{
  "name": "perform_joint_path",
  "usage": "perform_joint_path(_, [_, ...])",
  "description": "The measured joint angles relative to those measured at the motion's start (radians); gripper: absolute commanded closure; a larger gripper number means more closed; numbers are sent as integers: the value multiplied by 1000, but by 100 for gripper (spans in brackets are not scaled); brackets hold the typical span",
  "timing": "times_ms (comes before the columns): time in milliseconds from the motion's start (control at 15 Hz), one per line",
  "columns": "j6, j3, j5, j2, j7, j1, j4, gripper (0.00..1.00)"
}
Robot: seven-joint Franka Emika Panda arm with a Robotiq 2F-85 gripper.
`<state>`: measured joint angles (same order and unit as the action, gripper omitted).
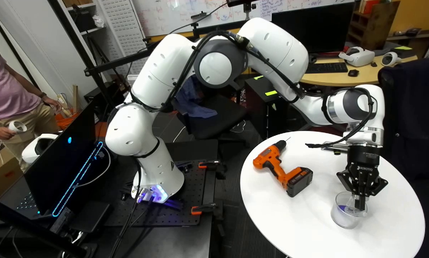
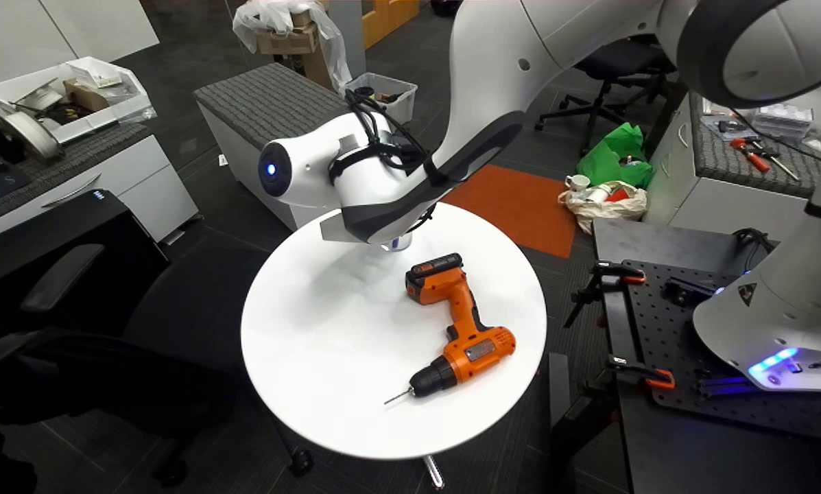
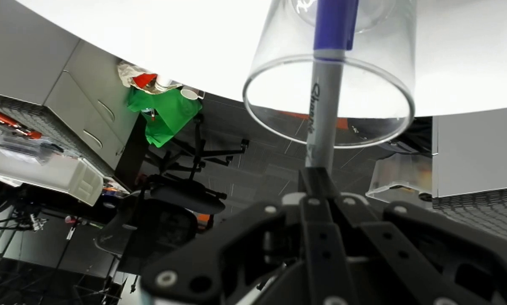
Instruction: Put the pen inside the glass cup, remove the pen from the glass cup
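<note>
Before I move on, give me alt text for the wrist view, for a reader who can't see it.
A pen sits in a clear glass cup, blue-purple end toward the base, on a white table shown upside down. The closed tool at the bottom overlaps the pen's gray end; whether it grips it is unclear. Beyond: a green bag.

In the wrist view, a slim pen (image 3: pixel 328 84), grey-barrelled, lettered "Sharpie", with a blue-purple cap. Cap down inside the glass cup (image 1: pixel 344 219), slightly tilted, visible through the clear wall, protruding beyond the rim by part of the grey barrel, hidden at the very top. As for the glass cup, short, round and colourless, upright with mouth upward on the white worktop (image 1: pixel 289 222).
</note>
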<state>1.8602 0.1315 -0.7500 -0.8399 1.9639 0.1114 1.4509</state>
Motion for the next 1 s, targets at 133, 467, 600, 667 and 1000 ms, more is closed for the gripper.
perform_joint_path(133, [-1, 0, 0, 0, 0, 0, -1, 72])
perform_joint_path(467, [-1, 0, 0, -2, -1, 0, -3, 47])
perform_joint_path(600, [-2, 0, 0, -3, -2, 0, -4, 31])
perform_joint_path(667, [-2, 0, 0, -4, -2, 0, -5, 25])
perform_joint_path(1000, [-2, 1, 0, -10, -13, 0, -12, 0])
